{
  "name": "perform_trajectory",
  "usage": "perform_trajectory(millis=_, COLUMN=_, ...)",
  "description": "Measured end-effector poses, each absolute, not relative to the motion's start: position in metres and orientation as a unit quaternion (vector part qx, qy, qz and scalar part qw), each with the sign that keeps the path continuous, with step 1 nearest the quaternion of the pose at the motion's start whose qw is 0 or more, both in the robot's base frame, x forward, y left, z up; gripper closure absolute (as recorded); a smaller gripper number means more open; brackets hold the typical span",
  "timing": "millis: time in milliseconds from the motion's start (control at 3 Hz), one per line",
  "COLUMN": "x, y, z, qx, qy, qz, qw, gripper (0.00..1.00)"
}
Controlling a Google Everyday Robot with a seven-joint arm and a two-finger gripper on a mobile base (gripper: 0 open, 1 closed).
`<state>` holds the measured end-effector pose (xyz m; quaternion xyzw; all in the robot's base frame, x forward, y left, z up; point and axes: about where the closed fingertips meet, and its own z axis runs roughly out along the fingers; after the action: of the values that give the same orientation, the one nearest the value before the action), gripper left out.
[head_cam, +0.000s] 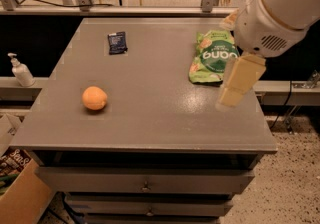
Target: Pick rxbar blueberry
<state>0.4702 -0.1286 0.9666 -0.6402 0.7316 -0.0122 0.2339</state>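
Observation:
The rxbar blueberry [117, 43] is a small flat dark navy wrapper with pale print. It lies flat at the far left of the grey table [150, 118]. My gripper [236, 82] hangs from the white arm [280, 13] over the table's right edge, just in front of the green bag's right corner. It is far to the right of the bar and holds nothing that I can see.
A green "dang" snack bag [212, 58] lies at the far right, partly behind my arm. A round orange fruit [94, 98] sits at the left front. A soap dispenser [20, 70] stands on a ledge to the left. A cardboard box [17, 193] is on the floor at lower left.

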Motion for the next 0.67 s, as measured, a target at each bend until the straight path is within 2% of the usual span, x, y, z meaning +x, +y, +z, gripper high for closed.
perform_trajectory(millis=667, x=0.503, y=-0.044, z=0.950, qx=-0.645, qy=0.713, qz=0.038, qw=0.274, gripper=0.00)
